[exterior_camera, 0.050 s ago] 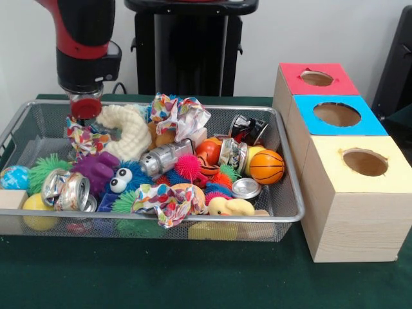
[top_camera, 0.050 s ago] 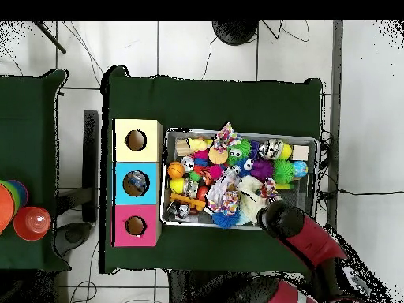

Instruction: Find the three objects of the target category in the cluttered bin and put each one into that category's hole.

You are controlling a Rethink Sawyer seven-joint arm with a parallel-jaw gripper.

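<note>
we see the pincer low over the wire bin's far corner, touching a crumpled confetti wrapper beside a cream plush ring, though we cannot tell if it grips, and no writing seems readable on the crushed cans.

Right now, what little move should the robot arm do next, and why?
Probably lower a little further. The gripper hangs over the far corner of the wire bin, just above a crumpled colourful wrapper beside the cream plush toy. Whether it holds anything cannot be seen, and the yellow box waits empty-looking.
</note>
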